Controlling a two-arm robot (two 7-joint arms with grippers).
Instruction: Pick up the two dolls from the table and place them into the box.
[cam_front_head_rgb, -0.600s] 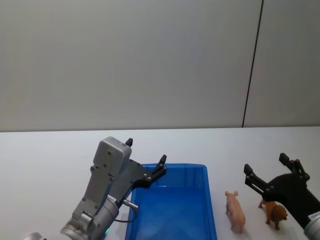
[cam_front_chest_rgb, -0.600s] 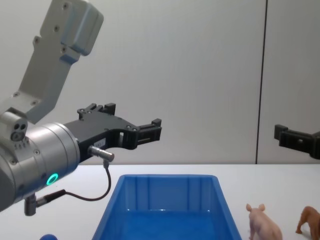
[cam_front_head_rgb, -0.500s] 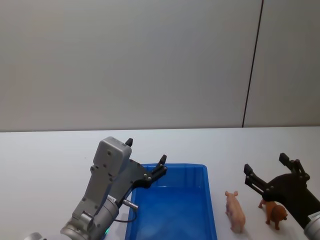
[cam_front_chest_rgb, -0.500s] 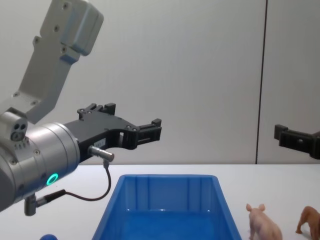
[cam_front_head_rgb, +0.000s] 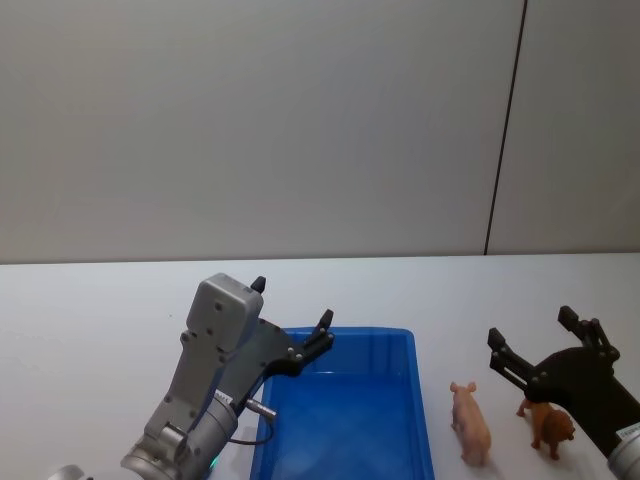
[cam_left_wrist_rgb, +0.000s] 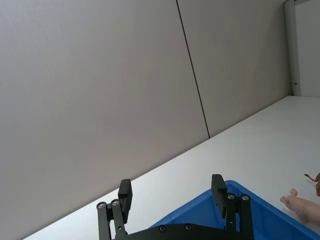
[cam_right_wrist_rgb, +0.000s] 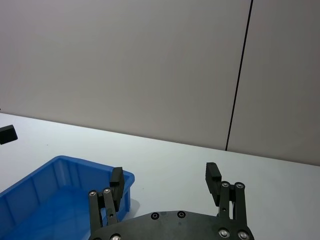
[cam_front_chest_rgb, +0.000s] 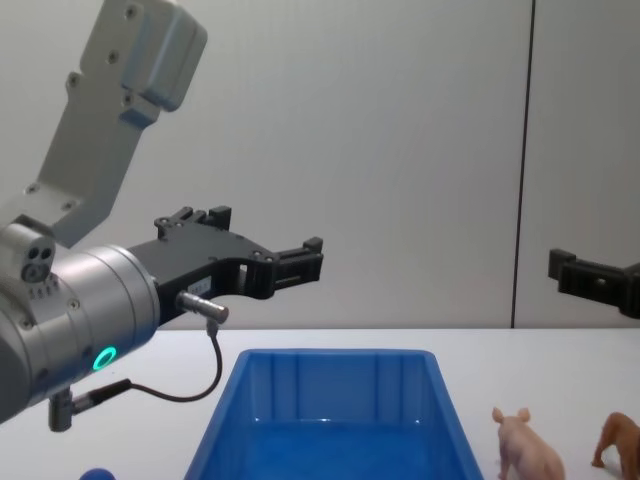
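While the flat white table (cam_front_head_rgb: 90, 300) is running back to the grey wall, the box (cam_front_head_rgb: 385, 350), a glossy blue plastic bin with sloped ribbed walls, is sitting toward its near edge. The left gripper (cam_front_head_rgb: 291, 302) is hovering over the box's far left corner, black fingers spread wide, gripping nothing. The right gripper (cam_front_head_rgb: 530, 326) is hanging to the box's right, equally wide open and empty, above the dolls. The smooth pale pink pig (cam_front_head_rgb: 470, 425) is standing just right of the box, and the reddish-brown animal (cam_front_head_rgb: 555, 428) is standing beside it, nearer the table's right edge.
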